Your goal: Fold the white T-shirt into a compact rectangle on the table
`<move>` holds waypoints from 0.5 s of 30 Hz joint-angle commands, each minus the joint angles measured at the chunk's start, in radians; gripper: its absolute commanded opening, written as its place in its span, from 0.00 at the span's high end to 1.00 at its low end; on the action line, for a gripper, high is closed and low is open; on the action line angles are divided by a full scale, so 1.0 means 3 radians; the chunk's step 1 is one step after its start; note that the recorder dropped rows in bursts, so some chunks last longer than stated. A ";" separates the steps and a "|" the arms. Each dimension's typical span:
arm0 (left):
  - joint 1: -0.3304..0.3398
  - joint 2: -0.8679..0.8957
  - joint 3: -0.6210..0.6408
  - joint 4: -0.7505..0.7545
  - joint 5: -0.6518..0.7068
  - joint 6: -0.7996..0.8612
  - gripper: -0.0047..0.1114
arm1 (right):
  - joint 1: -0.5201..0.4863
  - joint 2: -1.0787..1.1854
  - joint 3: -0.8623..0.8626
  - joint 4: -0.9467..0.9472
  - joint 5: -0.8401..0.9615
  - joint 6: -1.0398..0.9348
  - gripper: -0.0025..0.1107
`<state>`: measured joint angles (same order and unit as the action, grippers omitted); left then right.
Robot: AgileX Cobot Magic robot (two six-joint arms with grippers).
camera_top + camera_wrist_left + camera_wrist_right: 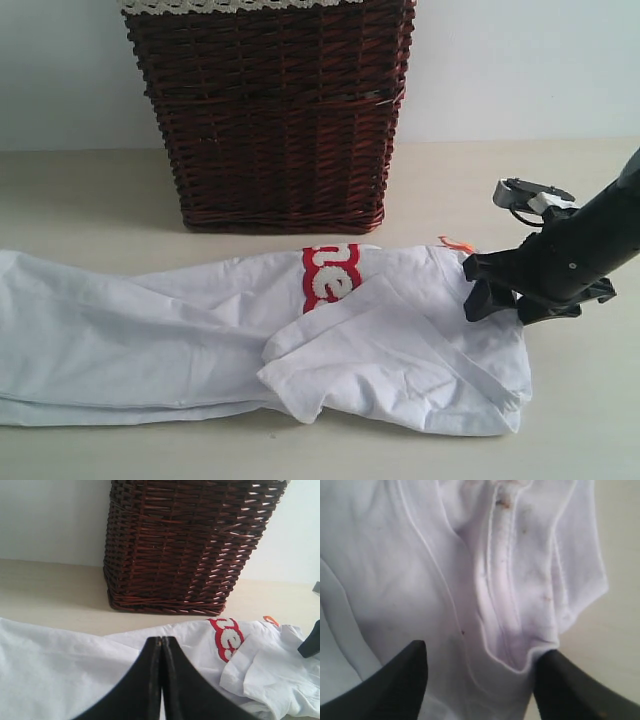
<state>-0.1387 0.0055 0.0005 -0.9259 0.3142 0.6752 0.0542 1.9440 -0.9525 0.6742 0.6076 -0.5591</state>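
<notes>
The T-shirt (150,340) runs off the left edge of the exterior view, so we cannot see its far end. A fold (385,335) covers part of the lettering (330,275), and we can read no whole word. The basket (270,120) loses its top to the picture's edge. The tag (456,243) is too small to read. The right gripper (484,652) shows only its fingertips in its wrist view, and we cannot tell whether they touch cloth.
</notes>
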 commanded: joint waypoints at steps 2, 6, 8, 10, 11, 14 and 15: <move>0.0000 -0.0018 -0.0002 -0.0007 0.0004 0.0016 0.96 | 0.0012 0.0147 0.0062 -0.0098 0.0290 -0.0053 0.67; 0.0000 -0.0018 -0.0002 -0.0007 0.0004 0.0016 0.96 | 0.0012 0.0147 0.0062 -0.0123 0.0387 -0.0085 0.98; 0.0000 -0.0018 -0.0002 -0.0007 0.0004 0.0016 0.96 | 0.0012 0.0147 0.0062 -0.0206 0.0465 -0.0055 0.98; 0.0000 -0.0018 -0.0002 -0.0007 0.0004 0.0016 0.96 | 0.0006 0.0139 0.0062 -0.0375 0.0549 0.0061 0.98; 0.0000 -0.0018 -0.0002 -0.0007 0.0004 0.0016 0.96 | 0.0006 0.0115 0.0056 -0.0541 0.0568 0.0215 0.98; 0.0000 -0.0018 -0.0002 -0.0007 0.0004 0.0016 0.96 | 0.0006 -0.0002 0.0023 -0.1330 0.0668 0.0887 0.98; 0.0000 -0.0018 -0.0002 -0.0007 0.0004 0.0016 0.96 | -0.0006 -0.0044 -0.0009 -0.1612 0.0779 0.1169 0.98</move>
<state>-0.1387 0.0055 0.0005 -0.9259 0.3142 0.6752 0.0584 1.9406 -0.9566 0.4811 0.7996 -0.3932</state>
